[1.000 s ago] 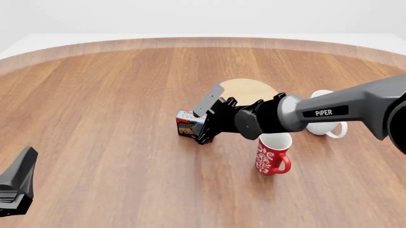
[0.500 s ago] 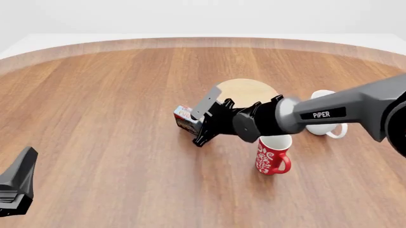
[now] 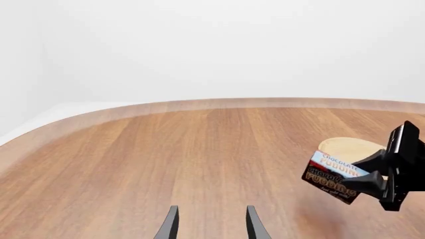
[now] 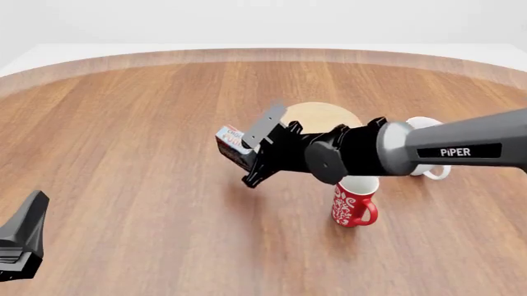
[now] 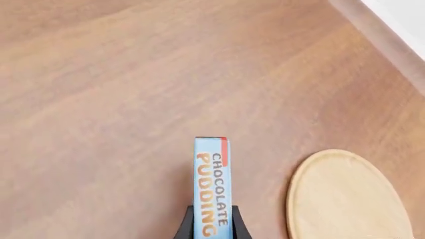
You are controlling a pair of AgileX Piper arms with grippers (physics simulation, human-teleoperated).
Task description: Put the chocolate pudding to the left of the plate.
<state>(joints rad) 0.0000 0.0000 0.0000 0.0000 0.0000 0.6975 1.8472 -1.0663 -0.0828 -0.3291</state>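
My right gripper point(image 4: 244, 154) is shut on the chocolate pudding point(image 4: 231, 145), a small dark brown carton with a light blue top, and holds it tilted above the table, just left of the plate point(image 4: 323, 117). The carton also shows in the left wrist view point(image 3: 333, 177) and, edge-on between the fingers, in the right wrist view point(image 5: 212, 186). The plate is a flat light-wood disc, seen in the right wrist view point(image 5: 349, 199) and the left wrist view point(image 3: 351, 148). My left gripper point(image 3: 209, 224) is open and empty, low at the near left of the table point(image 4: 23, 240).
A red patterned mug point(image 4: 354, 200) stands in front of the plate, under my right arm. A white mug point(image 4: 428, 157) stands to the plate's right, partly hidden by the arm. The round wooden table point(image 4: 123, 123) stretches wide to the left.
My right gripper has lifted the chocolate pudding off the table and carried it a little up and to the left. The left arm has not moved.
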